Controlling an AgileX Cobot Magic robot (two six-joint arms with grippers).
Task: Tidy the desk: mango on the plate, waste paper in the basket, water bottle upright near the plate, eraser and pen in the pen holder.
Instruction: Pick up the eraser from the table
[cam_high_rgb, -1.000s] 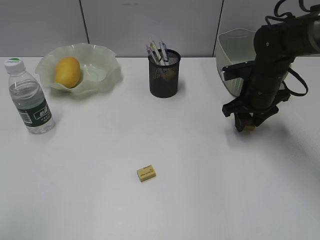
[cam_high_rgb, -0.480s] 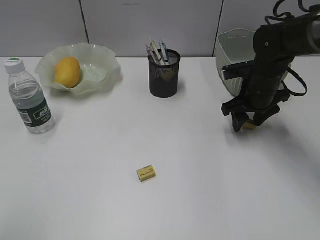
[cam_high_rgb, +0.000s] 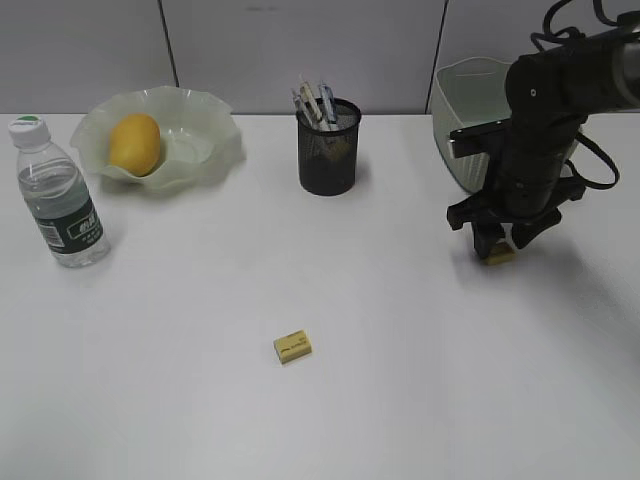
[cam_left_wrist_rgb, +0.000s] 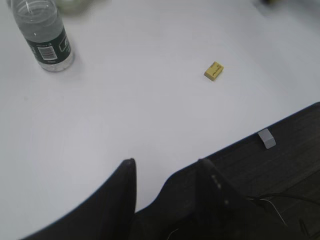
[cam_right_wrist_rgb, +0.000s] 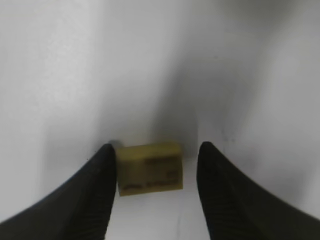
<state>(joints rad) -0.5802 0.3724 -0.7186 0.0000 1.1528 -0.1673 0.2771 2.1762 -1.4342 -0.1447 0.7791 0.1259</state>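
A yellow eraser (cam_high_rgb: 292, 347) lies at six o'clock on the desk (cam_high_rgb: 180, 400). At three o'clock the right gripper (cam_right_wrist_rgb: 155, 165) stands spread around a second eraser (cam_right_wrist_rgb: 150, 168), left finger touching it. It looks light, firm and grippy; its short ends seem the best hold. The left gripper (cam_left_wrist_rgb: 167, 175) hangs parted, empty.

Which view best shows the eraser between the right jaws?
The right wrist view: the eraser fills the gap, one jaw touching it, the other apart. The exterior view shows it small beneath the right gripper. The left wrist view misses it.
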